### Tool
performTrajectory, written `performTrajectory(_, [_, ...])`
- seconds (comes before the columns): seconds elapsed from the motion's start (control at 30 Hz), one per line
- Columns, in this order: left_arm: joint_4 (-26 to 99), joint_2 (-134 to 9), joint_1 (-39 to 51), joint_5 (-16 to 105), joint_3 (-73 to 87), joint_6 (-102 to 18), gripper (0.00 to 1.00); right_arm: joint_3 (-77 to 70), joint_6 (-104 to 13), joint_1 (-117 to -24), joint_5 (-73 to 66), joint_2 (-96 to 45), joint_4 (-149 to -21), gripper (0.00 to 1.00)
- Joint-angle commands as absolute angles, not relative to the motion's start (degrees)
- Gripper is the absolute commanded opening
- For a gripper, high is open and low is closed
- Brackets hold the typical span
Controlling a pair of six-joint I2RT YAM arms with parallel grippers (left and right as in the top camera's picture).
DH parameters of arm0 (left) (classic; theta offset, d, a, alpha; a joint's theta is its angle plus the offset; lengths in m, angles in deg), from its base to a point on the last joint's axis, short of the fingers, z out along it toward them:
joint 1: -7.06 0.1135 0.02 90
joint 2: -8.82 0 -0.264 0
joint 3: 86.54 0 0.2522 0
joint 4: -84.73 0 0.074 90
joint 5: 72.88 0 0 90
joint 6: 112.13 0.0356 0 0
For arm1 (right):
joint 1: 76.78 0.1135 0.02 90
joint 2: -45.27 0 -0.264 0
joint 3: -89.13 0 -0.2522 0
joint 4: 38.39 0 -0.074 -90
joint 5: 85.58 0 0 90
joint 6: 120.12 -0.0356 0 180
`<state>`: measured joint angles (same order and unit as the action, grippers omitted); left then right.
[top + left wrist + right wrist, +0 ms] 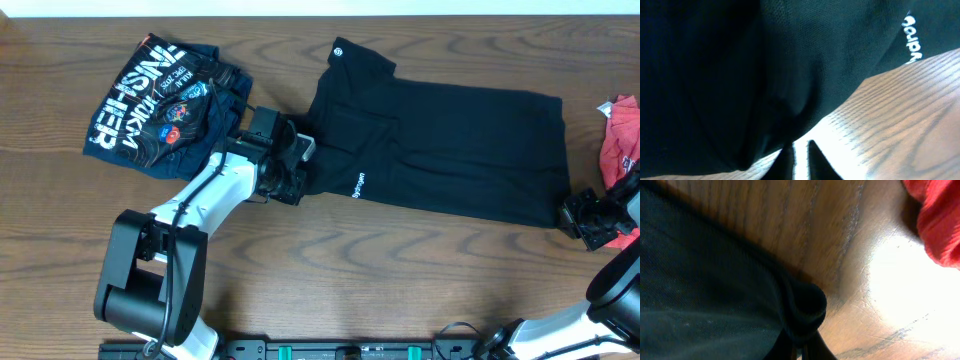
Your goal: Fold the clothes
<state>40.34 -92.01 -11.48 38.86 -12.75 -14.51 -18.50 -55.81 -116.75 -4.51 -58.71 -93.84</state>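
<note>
The black T-shirt (440, 145) lies flat across the middle and right of the table, with a white round logo near the collar and small white text near its front edge. My left gripper (297, 168) is at the shirt's left edge. In the left wrist view its fingers (799, 150) are almost together, with the dark shirt (730, 75) puckering down to their tips. My right gripper (578, 215) is at the shirt's front right corner. In the right wrist view it is shut (802, 350) on a bunched roll of the black hem (805, 307).
A navy printed garment (160, 105) lies folded at the back left, next to my left arm. A red garment (622, 135) lies at the right table edge and also shows in the right wrist view (937, 220). Bare wood lies in front of the shirt.
</note>
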Motion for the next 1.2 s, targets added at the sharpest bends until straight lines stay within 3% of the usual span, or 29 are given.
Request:
performTrajectory(0.0, [39.99, -92.47, -11.27, 32.57, -13.38, -12.89, 0.06, -19.17, -56.03, -117.42, -0.11, -60.46, -93.05, 0.01])
performTrajectory(0.53, [42.96, -92.47, -11.22, 28.54, -13.38, -13.0, 0.06, -16.7, -59.05, -117.42, 11.69, -59.93, -94.17, 0.01])
performTrajectory(0.57, [42.55, -92.45, -11.22, 29.42, -13.38, -12.96, 0.09, -16.68, -59.03, -117.38, 11.19, -59.93, -94.19, 0.01])
performTrajectory(0.6, [42.35, -92.47, -11.22, 29.99, -13.38, -12.93, 0.26, -16.68, -59.03, -117.32, 10.9, -59.93, -94.21, 0.01])
performTrajectory(0.63, [42.2, -92.47, -11.22, 30.1, -13.38, -12.96, 0.36, -16.68, -59.0, -117.21, 10.4, -59.93, -94.17, 0.01])
performTrajectory(0.7, [42.39, -92.47, -11.22, 30.07, -13.38, -12.93, 0.47, -16.68, -59.0, -117.21, 9.46, -59.93, -94.1, 0.01])
performTrajectory(0.8, [43.38, -92.87, -11.22, 29.9, -13.38, -12.89, 0.54, -16.68, -59.0, -117.21, 9.04, -59.93, -94.06, 0.01])
performTrajectory(0.97, [46.04, -95.27, -11.22, 29.9, -13.38, -12.69, 0.54, -16.68, -58.96, -117.21, 8.65, -59.93, -94.49, 0.01])
performTrajectory(1.0, [46.5, -96.21, -11.22, 29.9, -13.38, -12.69, 0.53, -16.68, -58.96, -117.21, 8.65, -59.93, -94.65, 0.01])
performTrajectory(1.13, [47.73, -100.17, -11.22, 29.13, -13.38, -12.69, 0.1, -16.68, -58.79, -117.21, 8.48, -59.93, -95.04, 0.01])
performTrajectory(1.17, [47.7, -100.71, -11.22, 27.93, -13.38, -12.8, 0.06, -16.68, -58.76, -117.21, 8.5, -59.93, -95.02, 0.01])
